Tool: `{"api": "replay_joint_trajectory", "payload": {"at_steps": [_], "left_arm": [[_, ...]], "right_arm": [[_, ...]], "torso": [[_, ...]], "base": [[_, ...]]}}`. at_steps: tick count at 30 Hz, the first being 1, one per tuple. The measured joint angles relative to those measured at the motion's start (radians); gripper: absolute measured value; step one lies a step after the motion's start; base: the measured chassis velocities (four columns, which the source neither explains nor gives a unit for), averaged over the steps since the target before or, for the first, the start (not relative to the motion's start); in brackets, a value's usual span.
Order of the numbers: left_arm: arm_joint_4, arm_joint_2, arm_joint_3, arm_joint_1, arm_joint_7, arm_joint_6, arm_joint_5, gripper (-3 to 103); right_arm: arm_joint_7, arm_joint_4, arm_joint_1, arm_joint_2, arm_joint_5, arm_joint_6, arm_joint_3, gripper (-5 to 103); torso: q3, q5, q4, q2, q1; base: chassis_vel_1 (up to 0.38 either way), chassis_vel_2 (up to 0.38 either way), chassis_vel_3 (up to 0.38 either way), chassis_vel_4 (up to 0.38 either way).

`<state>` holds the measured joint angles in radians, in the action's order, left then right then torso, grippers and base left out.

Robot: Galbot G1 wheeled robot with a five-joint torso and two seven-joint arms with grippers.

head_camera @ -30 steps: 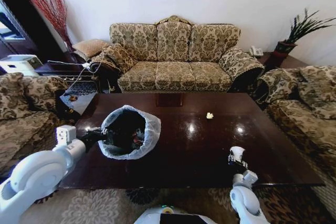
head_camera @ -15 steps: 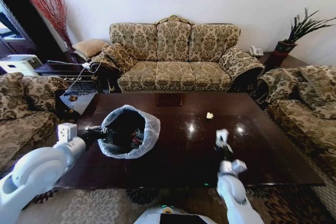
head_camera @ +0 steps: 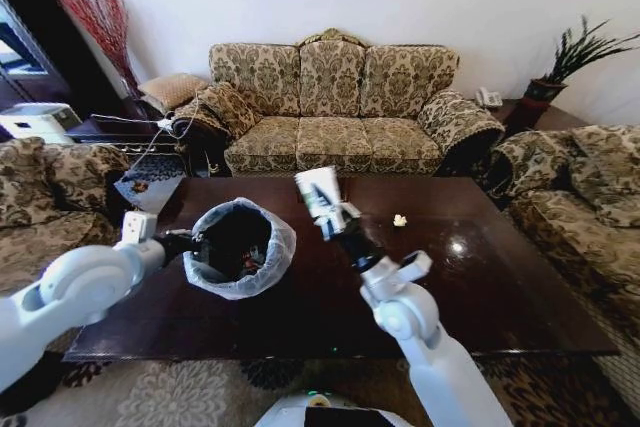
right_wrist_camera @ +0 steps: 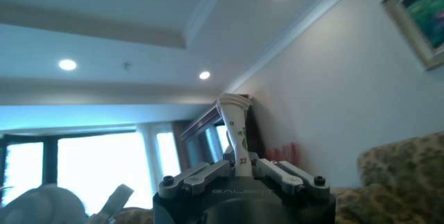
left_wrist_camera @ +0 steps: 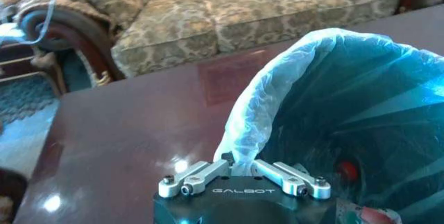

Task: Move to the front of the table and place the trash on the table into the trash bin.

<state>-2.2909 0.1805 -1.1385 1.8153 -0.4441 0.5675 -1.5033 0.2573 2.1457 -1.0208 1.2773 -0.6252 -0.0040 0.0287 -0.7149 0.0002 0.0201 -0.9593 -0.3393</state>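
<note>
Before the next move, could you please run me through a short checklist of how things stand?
1. Right pincer shut on the paper cup: ok.
2. Cup over the trash bin opening: not ok, it is raised beside the bin, on its right.
3. Left pincer clamped on the bin's bagged rim: ok.
4. Bin has room: ok, litter only at the bottom.
5. Table cleared: not ok, a small white paper wad remains.
</note>
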Motion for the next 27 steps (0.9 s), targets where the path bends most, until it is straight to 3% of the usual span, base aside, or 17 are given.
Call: {"api": "replay_joint_trajectory", "payload": {"at_steps": [4,10,12,16,18,20,23,25,27], "left_arm": [[-0.017,-0.022,-0.007,-0.007,-0.009,0.0,-0.014,0],[-0.055,-0.004,-0.011,-0.007,-0.01,0.0,-0.008,0],[-0.064,0.006,-0.011,-0.005,-0.01,0.0,-0.006,0],[-0.076,0.033,-0.008,0.0,-0.008,0.0,0.006,0],[-0.076,0.036,-0.007,0.001,-0.008,0.0,0.008,0],[-0.075,0.043,-0.006,0.001,-0.007,0.0,0.011,0],[-0.076,0.048,-0.006,0.001,-0.006,0.0,0.013,0],[-0.08,0.055,-0.005,0.002,-0.005,0.0,0.014,0],[-0.083,0.058,-0.004,0.003,-0.005,0.0,0.014,0]], "right_arm": [[-0.003,-0.044,0.048,0.02,0.024,-0.006,0.085,0],[-0.012,-0.103,0.072,0.051,0.08,0.004,0.131,-2],[-0.013,-0.103,0.072,0.053,0.084,0.004,0.135,3],[-0.016,-0.096,0.062,0.051,0.094,0.002,0.136,25],[-0.017,-0.094,0.059,0.049,0.095,0.002,0.135,25],[-0.017,-0.087,0.05,0.043,0.095,0.001,0.131,35],[-0.017,-0.084,0.046,0.04,0.096,0.001,0.13,41],[-0.018,-0.082,0.042,0.04,0.097,0.001,0.128,57],[-0.018,-0.08,0.042,0.039,0.097,0.001,0.128,57]], "torso": [[0.0,0.0,0.0001,0.0,0.0],[0.0,-0.0004,0.0002,0.0,0.0],[0.0,-0.0003,0.0001,0.0,0.0],[0.0,0.0,0.0001,0.0,0.0],[0.0,0.0,0.0002,0.0,0.0],[0.0,-0.0001,0.0001,0.0,0.0],[0.0,-0.0001,0.0001,0.0,0.0],[0.0,0.0,0.0001,0.0,0.0],[0.0,0.0,0.0001,0.0,0.0]], "base": [[0.0,0.0,0.0,0.0],[0.0,0.0,0.0,0.0],[0.0,0.0,0.0,0.0],[0.0,0.0,0.0,0.0],[0.0,0.0,0.0,0.0],[0.0,0.0,0.0,0.0],[0.0,0.0,0.0,0.0],[0.0,0.0,0.0,0.0],[0.0,0.0,0.0,0.0]]}}
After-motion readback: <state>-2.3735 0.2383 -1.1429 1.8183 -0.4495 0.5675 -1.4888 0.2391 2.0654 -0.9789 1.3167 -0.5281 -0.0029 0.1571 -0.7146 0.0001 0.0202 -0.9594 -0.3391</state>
